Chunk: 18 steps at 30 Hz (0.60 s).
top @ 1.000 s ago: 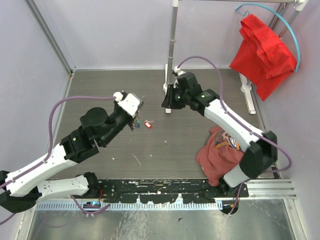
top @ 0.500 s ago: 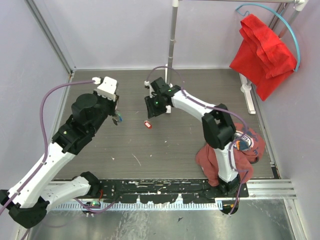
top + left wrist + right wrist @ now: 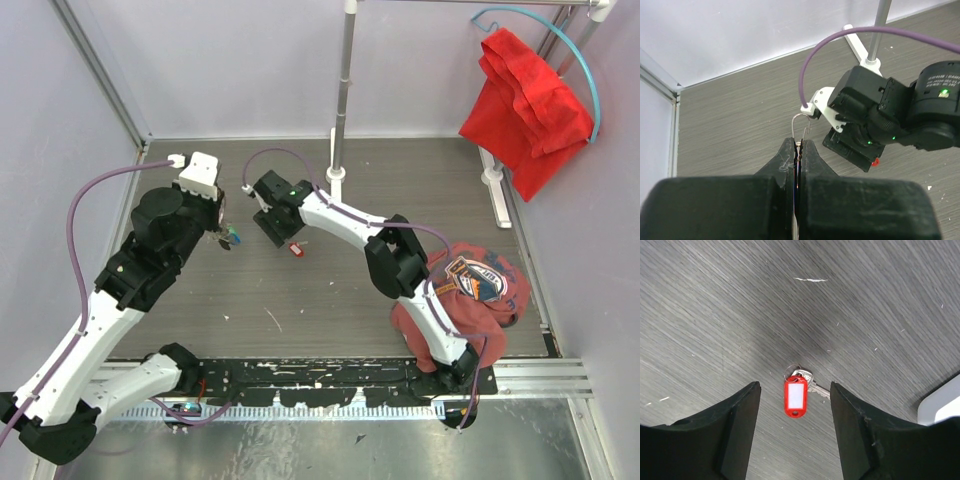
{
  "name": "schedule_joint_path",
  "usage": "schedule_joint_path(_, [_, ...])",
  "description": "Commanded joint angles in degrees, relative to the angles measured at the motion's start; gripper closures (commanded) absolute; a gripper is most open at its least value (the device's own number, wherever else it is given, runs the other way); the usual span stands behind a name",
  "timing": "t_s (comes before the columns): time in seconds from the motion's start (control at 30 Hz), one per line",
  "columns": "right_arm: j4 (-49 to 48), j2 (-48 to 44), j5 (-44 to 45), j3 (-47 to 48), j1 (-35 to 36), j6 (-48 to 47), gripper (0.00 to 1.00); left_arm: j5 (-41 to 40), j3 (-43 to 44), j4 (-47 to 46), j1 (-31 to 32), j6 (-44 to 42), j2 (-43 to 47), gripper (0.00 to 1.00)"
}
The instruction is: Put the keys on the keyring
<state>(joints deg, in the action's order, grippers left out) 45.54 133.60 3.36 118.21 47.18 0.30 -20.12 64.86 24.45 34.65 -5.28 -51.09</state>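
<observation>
Right gripper (image 3: 795,386): released, directly over the red-tagged key (image 3: 795,396) on the desk (image 3: 715,315) (tag's long axis runs parallel to the fingers (image 3: 730,435)).
Left gripper (image 3: 797,150): clenched on the keyring (image 3: 800,115), close beside.

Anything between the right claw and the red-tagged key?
Nothing: right wrist view shows only bare table around the red-tagged key, framed by the open right claw.

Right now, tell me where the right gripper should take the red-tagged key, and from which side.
Grip the red tag across its long edges, coming straight down. It lies flat on the table between the open fingers of the right gripper; the thin key blade beside it offers less to pinch.
</observation>
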Motion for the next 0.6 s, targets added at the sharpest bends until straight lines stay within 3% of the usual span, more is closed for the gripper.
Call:
schedule_joint_path(0.0, [1.8, 2.1, 7.2, 4.2, 1.5, -4.0, 0.37, 0.0, 2.9, -1.0, -0.2, 0.4, 0.4, 1.00])
schedule_joint_path(0.33, [2.1, 5.5, 11.2, 6.9, 2.8, -6.7, 0.41, 0.4, 2.3, -1.6, -0.3, 0.2, 0.2, 1.00])
schedule_joint_path(0.57, [3.4, 5.7, 12.4, 7.0, 2.8, -7.3, 0.53, 0.9, 2.2, -1.7, -0.3, 0.1, 0.1, 1.00])
